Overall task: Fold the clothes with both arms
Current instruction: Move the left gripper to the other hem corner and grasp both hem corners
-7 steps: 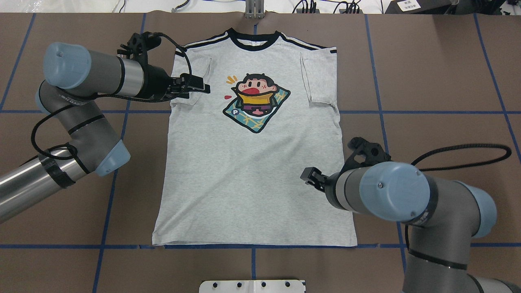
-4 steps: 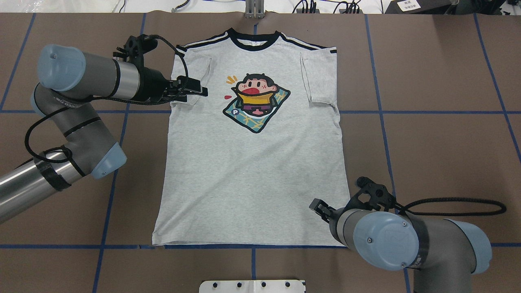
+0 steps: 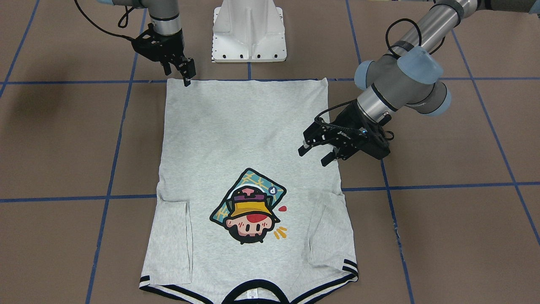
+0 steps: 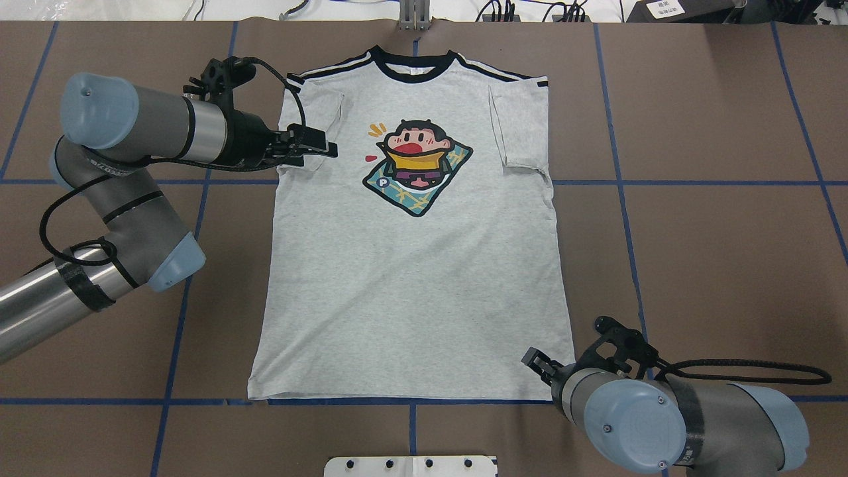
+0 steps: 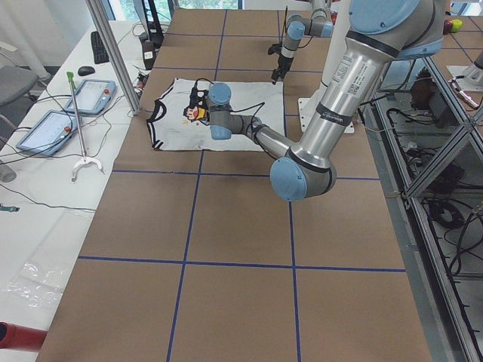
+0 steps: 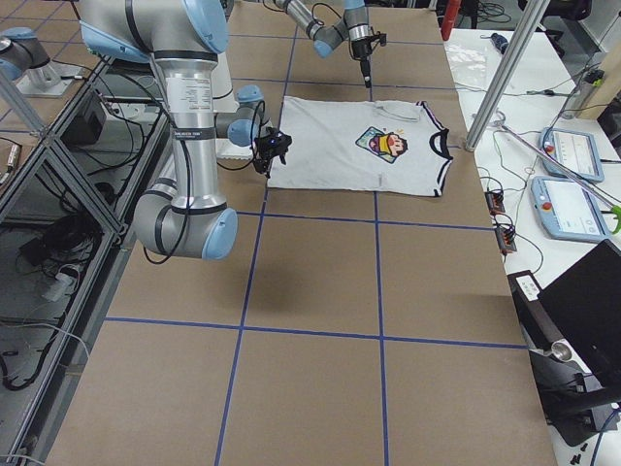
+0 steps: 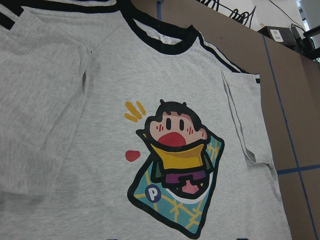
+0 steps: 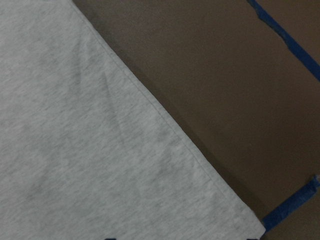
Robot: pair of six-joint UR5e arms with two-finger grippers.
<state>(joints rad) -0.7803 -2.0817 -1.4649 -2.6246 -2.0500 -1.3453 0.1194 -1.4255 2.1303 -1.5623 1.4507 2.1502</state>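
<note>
a heather-grey t-shirt (image 4: 411,265) lay flat and face up at the centre of the matte brown table cover (image 4: 695,265), which was ruled into squares by blue tape lines (image 4: 729,183). in the overhead view its ribbed black collar (image 4: 414,69) sat at 12 o'clock and its straight hem at 6 o'clock. the knit looked soft and speckled, with faint wrinkles. both short sleeves were folded inward over the chest, and black double stripes ran along the shoulders. the print (image 4: 417,165), glossy and diamond-shaped, showed a cartoon child in a yellow top on a teal lattice. the left gripper (image 3: 313,156), black and angular on a silver tubular arm with pale blue joint caps, hung over the folded sleeve at the shirt's 10 o'clock. its fingers were spread apart and clasped nothing. the right gripper (image 3: 187,78) pointed down at the hem corner at the shirt's 5 o'clock. its fingers looked parted and empty, and the right wrist view showed that corner lying flat on the cover. whether the tips touched the cloth could not be told. a white base plate (image 3: 249,29) stood just past the hem at 6 o'clock.
</note>
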